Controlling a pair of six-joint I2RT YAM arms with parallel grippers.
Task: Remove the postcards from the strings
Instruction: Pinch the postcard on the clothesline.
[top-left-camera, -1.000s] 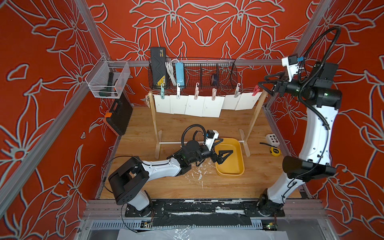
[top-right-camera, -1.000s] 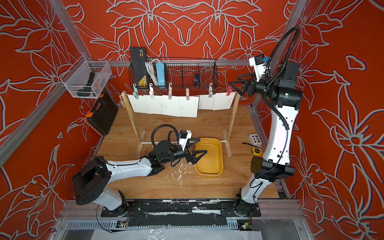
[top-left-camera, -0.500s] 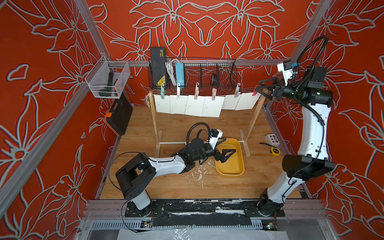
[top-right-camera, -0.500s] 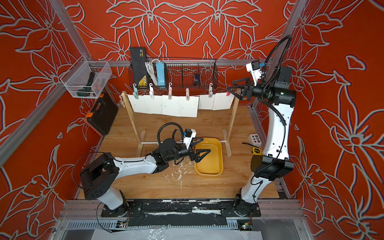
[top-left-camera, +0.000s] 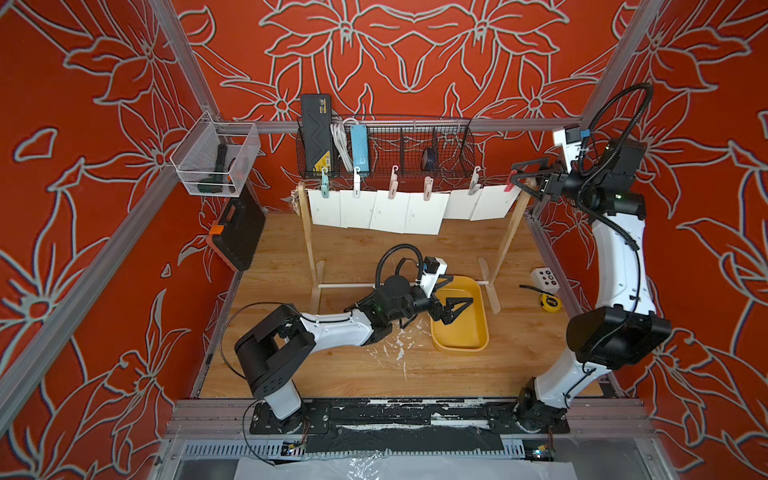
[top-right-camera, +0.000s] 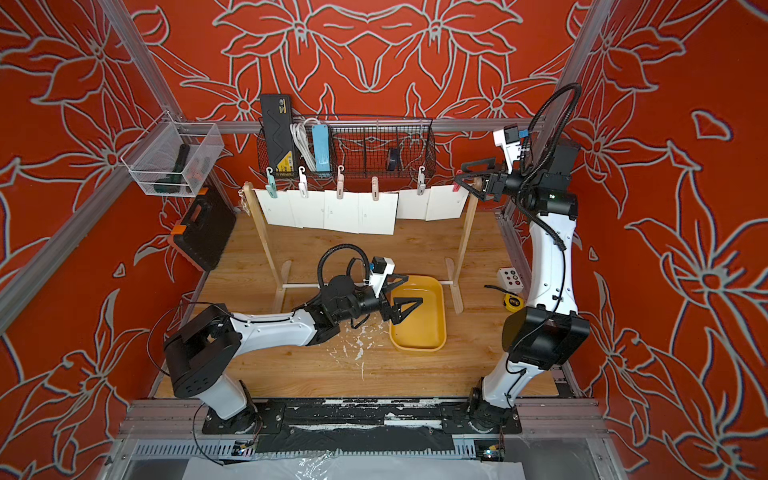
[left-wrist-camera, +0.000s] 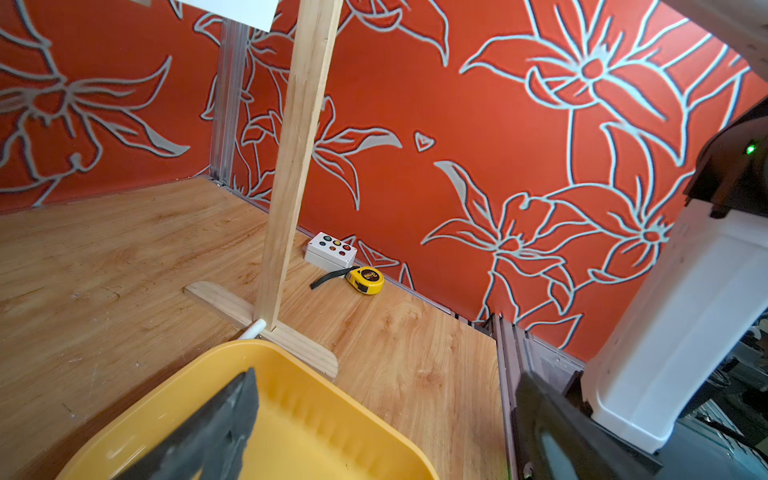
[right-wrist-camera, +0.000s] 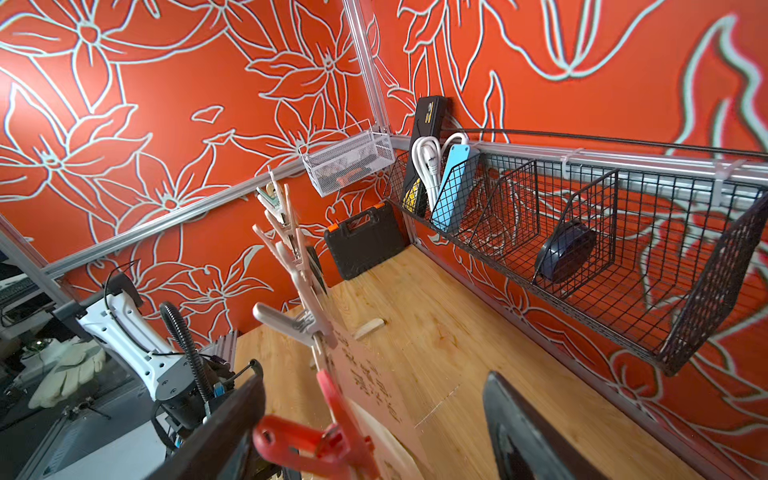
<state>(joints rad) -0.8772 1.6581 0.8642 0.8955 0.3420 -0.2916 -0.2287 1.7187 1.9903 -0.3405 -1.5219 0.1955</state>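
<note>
Above wooden floor (top-left-camera: 374, 374), right tool (top-left-camera: 515, 175) hangs raised, spread around red peg (top-left-camera: 508, 185).

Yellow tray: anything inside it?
The visible floor of the yellow tray is bare. The left tool, open, hangs over it and covers part of the floor, so that patch can't be checked.

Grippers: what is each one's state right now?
Left gripper: open, empty, over yellow tray.
Right gripper: open, red peg between its jaws, not gripped.

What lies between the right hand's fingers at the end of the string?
The red peg, clipped on the last postcard, lies between the fingers of the open right hand; the right wrist view shows it.
</note>
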